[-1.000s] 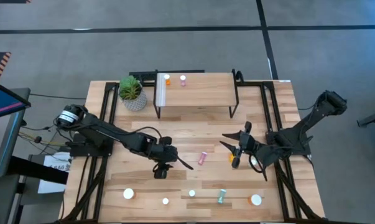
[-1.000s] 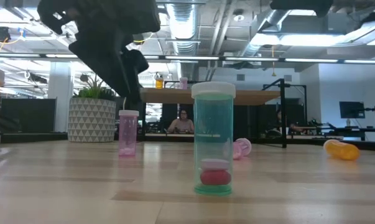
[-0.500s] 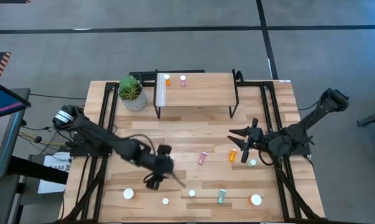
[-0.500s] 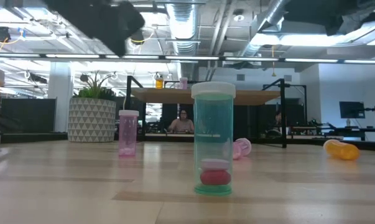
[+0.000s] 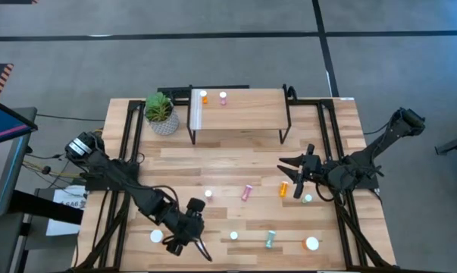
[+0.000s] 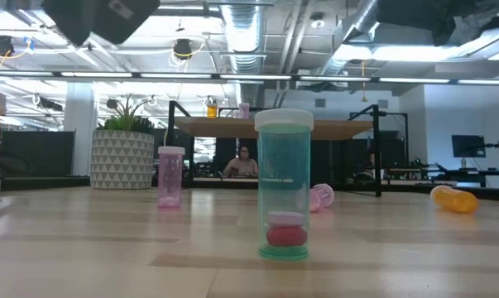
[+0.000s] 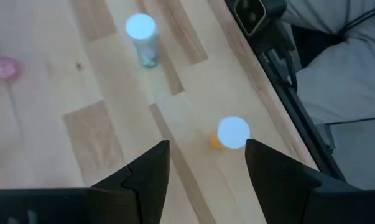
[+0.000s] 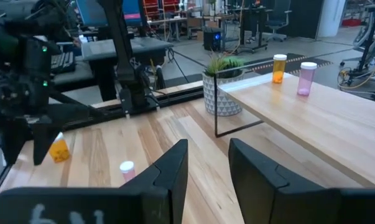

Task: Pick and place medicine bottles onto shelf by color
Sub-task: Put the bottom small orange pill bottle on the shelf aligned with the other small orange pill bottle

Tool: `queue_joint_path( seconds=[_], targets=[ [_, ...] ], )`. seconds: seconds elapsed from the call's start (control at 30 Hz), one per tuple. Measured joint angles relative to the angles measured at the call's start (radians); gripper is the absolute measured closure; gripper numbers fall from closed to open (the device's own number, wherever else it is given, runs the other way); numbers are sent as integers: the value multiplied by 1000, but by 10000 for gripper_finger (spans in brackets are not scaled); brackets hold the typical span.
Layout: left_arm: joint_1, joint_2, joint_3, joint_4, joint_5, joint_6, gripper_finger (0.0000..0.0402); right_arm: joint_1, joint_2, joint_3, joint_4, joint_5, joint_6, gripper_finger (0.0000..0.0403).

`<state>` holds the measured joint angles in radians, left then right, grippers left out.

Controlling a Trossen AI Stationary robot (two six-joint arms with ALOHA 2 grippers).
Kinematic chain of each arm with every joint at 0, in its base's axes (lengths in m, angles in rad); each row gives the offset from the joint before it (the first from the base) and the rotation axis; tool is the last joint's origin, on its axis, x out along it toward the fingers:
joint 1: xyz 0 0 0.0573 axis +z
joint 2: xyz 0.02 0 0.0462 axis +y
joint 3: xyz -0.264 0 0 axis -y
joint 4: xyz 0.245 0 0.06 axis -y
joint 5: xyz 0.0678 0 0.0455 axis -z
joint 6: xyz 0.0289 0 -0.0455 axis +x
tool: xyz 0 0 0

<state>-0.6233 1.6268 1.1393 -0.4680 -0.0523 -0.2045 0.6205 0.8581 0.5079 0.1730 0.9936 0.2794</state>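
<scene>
The wooden tabletop (image 5: 236, 159) has the shelf (image 5: 243, 114) at its far edge. Two medicine bottles already stand at the shelf's left end, an orange bottle (image 5: 204, 96) and a pink bottle (image 5: 223, 96).

The big change is the left claw (image 5: 189, 249). A second ago it hung low over the middle of the tabletop. Now it has swung down toward the near left corner. Where it was, we can see a little standing bottle with a white cap (image 5: 208, 194), left behind and not picked up.

The left claw's two fingers are about half open and hold nothing. Just past them, by the tabletop's near edge, stands a small orange bottle (image 7: 229, 134). We think that one is next, so the claw must come down around it and squeeze.

The right claw (image 5: 296, 180) waits near the right edge. It has turned a bit in the last second. Its fingers are a little apart and empty. A fallen orange bottle (image 5: 283, 189) lies just beside it.

Most bottles are still on the tabletop - a fallen pink bottle (image 5: 247, 192) and a fallen teal bottle (image 5: 270, 240) too - so lots of sorting is left.
</scene>
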Motion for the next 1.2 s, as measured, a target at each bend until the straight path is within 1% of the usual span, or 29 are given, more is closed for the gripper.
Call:
queue_joint_path(
  seconds=[0.13, 0.23, 0.4, 0.53, 0.73, 0.9, 1.03, 1.2],
  targets=[
    [-1, 40, 6, 19, 24, 18, 204, 0, 0, 0, 4, 0, 0, 266],
    [-1, 84, 47, 8, 36, 51, 204, 0, 0, 0, 9, 0, 0, 268],
    [-1, 174, 152, -73, 74, 101, 204, 0, 0, 0, 16, 0, -9, 268],
    [-1, 212, 210, -158, 75, 112, 204, 3, 0, 0, 16, -1, -11, 269],
    [-6, 226, 216, -139, 90, 106, 204, 2, 0, 0, 16, -2, -15, 269],
    [-13, 226, 214, -135, 73, 106, 205, 2, 0, 0, 19, -2, -16, 270],
    [-40, 238, 215, -113, 46, 124, 205, 2, 0, 0, 23, -2, -16, 269],
    [-67, 258, 226, -123, 24, 143, 205, 2, 0, 0, 27, -2, -17, 270]
  ],
)
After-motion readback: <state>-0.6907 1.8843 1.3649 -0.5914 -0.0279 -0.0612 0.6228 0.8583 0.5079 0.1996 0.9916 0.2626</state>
